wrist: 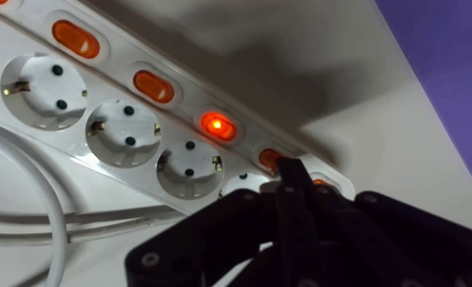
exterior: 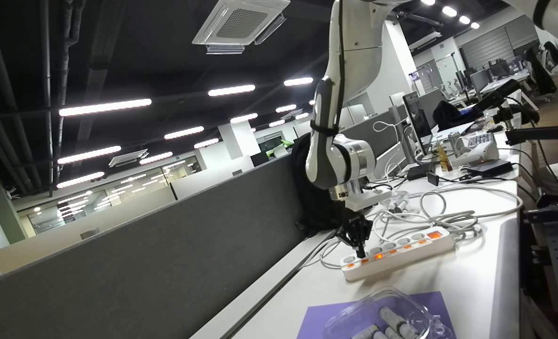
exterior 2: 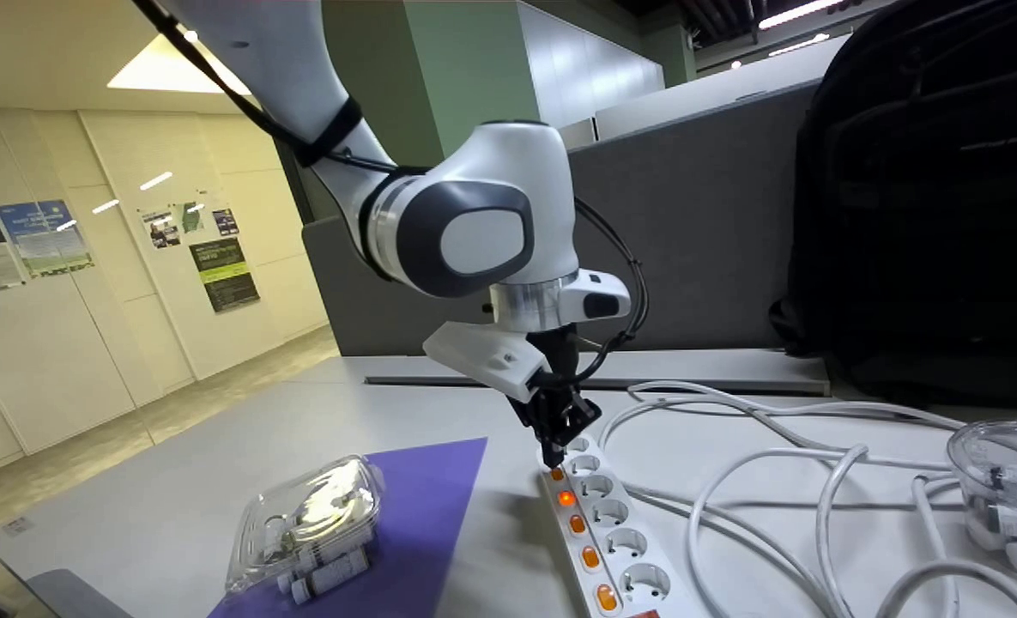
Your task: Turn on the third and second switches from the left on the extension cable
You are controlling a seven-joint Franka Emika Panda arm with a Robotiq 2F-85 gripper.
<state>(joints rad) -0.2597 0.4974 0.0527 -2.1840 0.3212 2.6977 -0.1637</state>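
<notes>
The extension cable is a long white strip on the table, also in an exterior view and the wrist view. Its orange switches run along one edge. The third switch from the gripper's end glows bright orange-red; it also shows lit in both exterior views. The second switch looks unlit and is partly covered by my fingertips. My gripper is shut and empty, pointing down at the second switch, in both exterior views. Whether it touches is unclear. The first switch is mostly hidden behind the fingers.
A purple sheet with a clear plastic box of small bottles lies beside the strip. Loose white cords lie along its socket side. A grey partition and a black backpack stand behind.
</notes>
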